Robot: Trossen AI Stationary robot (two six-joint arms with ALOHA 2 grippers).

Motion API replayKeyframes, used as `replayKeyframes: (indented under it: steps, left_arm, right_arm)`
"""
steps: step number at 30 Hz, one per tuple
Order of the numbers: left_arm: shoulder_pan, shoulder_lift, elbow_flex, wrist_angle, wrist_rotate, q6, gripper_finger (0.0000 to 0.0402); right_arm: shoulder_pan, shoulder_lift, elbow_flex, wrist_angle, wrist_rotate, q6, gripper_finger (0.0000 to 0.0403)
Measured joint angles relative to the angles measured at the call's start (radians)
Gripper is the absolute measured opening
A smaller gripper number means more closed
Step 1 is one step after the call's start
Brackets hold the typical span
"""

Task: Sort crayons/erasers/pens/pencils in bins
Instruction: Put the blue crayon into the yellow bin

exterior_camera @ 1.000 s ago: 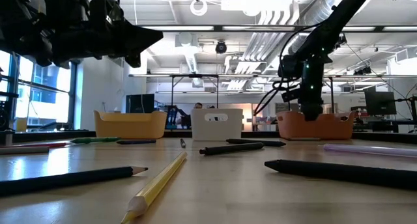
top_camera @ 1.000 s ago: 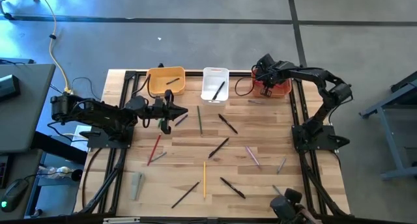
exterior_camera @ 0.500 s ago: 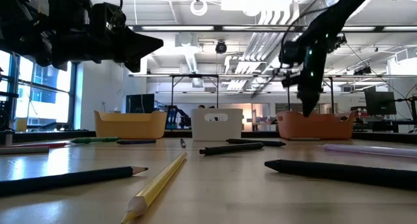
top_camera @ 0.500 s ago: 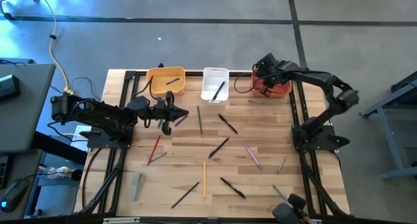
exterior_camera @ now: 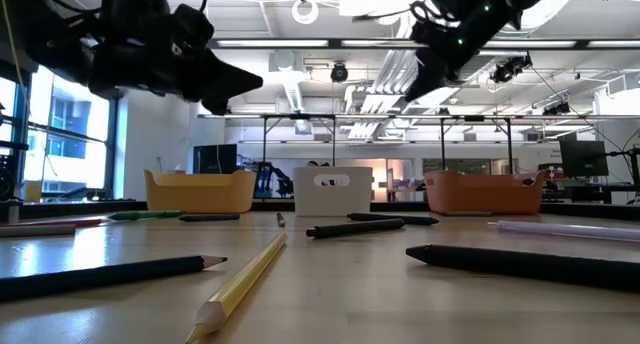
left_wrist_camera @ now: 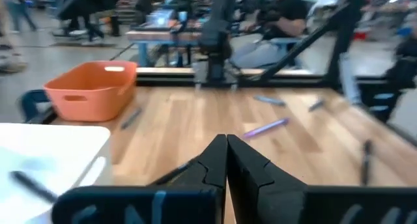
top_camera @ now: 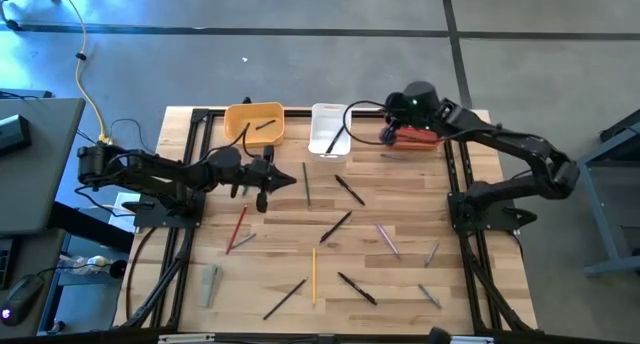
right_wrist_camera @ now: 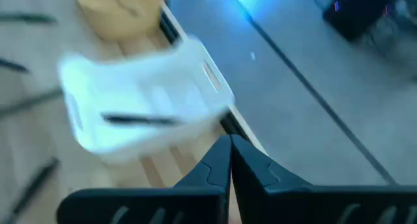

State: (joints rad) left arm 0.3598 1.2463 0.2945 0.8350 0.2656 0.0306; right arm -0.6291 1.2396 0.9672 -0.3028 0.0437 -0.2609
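your right gripper (top_camera: 388,112) hangs pressed together and empty between the white bin (top_camera: 330,130) and the red-orange bin (top_camera: 418,136); your left gripper (top_camera: 290,179) is pressed together too, empty, above the table (top_camera: 270,224) below the yellow-orange bin (top_camera: 254,123). pens (top_camera: 349,190) and pencils (top_camera: 313,276) lie scattered on the wood

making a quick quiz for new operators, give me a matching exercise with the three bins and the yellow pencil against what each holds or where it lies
Things:
1. yellow-orange plastic bin
2. white plastic bin
3. red-orange plastic bin
4. thin yellow pencil

States:
A. partly hidden under the right arm in the high view
B. loose on the wooden table, toward its near edge
C. at the left end of the bin row, one dark stick inside
D. the middle bin, one dark pen inside

Pairs: 1-C, 2-D, 3-A, 4-B
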Motion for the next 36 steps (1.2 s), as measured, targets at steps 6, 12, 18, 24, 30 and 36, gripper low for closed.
replayKeyframes:
  steps: [6,12,18,24,30,36]
  left_arm:
    - [0.032,-0.038,0.053,-0.132,-0.045,0.075,0.0]
    - [0.117,-0.082,0.062,-0.182,-0.044,0.075,0.0]
    - [0.202,-0.092,0.062,-0.218,-0.018,0.06,0.0]
    - [0.178,-0.092,0.062,-0.291,-0.03,0.078,0.0]
    - [0.105,-0.094,0.062,-0.347,-0.104,0.072,0.0]
    - [0.008,-0.095,0.062,-0.446,-0.193,0.048,0.0]
  right_arm:
    - [0.087,0.004,0.0,0.129,-0.007,0.066,0.0001]
    - [0.132,0.027,0.0,0.306,-0.009,0.108,0.0]
    - [0.199,0.131,-0.001,0.444,-0.007,0.08,0.0]
    - [0.275,0.279,-0.002,0.613,-0.047,0.045,0.0]
    - [0.338,0.381,-0.002,0.779,-0.094,0.051,0.0]
    - [0.4,0.447,-0.002,0.885,-0.094,0.062,0.0]
